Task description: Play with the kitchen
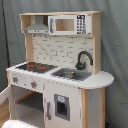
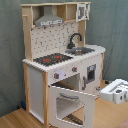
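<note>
A: The kitchen [image 1: 57, 70], first exterior view: white and light wood, standing on the floor before a grey curtain; likely rigid and bulky, so work its hinged parts, not the body.

B: Second exterior view: oven door [image 2: 70, 106] hangs open (its top edge seems graspable). Gripper [image 2: 116, 91] at lower right; finger state cannot be told.

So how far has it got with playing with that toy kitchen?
Looks done: the kitchen's oven door hangs open in the second exterior view. In hand: nothing; the end effector sits apart at the second exterior view's right edge, touching nothing. Left, at a guess: the knobs, the faucet and the microwave door look untouched.
</note>
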Action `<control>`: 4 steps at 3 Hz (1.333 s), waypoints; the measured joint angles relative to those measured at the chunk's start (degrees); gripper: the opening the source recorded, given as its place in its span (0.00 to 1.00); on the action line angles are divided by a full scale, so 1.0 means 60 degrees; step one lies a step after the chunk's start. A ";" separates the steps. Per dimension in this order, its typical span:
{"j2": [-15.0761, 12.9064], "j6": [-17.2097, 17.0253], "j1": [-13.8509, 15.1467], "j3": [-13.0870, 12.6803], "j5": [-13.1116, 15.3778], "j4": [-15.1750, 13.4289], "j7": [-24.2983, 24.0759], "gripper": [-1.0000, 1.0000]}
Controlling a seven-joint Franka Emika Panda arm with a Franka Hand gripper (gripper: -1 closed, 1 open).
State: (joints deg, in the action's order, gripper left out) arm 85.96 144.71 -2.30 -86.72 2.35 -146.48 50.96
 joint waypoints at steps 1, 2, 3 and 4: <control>-0.0028 -0.0375 0.0070 0.0621 0.0411 -0.0024 -0.0508 1.00; -0.0031 -0.0380 0.0259 0.1458 0.0926 -0.0025 -0.0220 1.00; -0.0030 -0.0490 0.0277 0.2297 0.1355 -0.0024 0.0169 1.00; -0.0025 -0.0731 0.0212 0.3150 0.1894 0.0015 0.0453 1.00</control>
State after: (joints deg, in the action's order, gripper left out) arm 85.81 140.33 -1.02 -67.81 13.72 -146.39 53.68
